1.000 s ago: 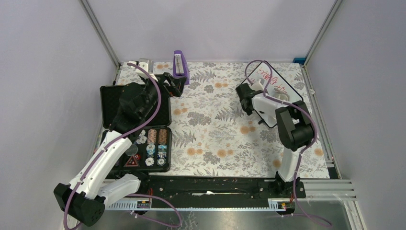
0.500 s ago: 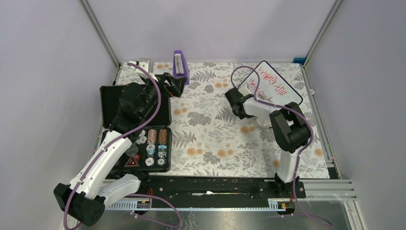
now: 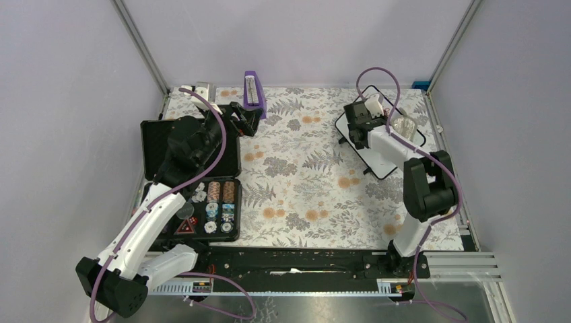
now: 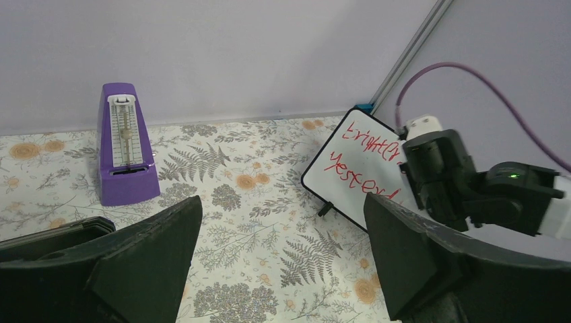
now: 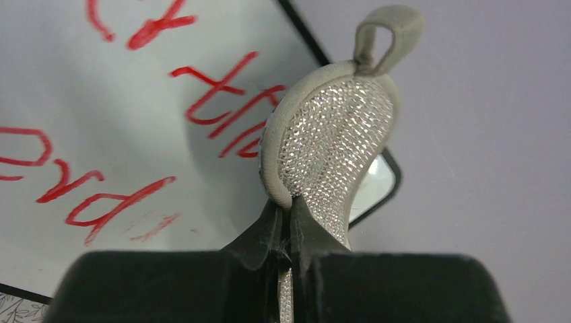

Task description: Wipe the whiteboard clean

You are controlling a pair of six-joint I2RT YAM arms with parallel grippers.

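Silvery pad (image 5: 333, 145): clamped in your right gripper (image 5: 289, 208) jaws, over the whiteboard (image 5: 121, 134).
Left gripper (image 4: 281, 222): your jaws wide, empty.

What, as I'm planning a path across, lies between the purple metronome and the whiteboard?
Nothing but bare floral mat, as the left wrist view shows between metronome and whiteboard.

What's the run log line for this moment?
right fingers: shut on silvery pad, over whiteboard | whiteboard: red writing not yet erased | left fingers: open, empty, away from whiteboard
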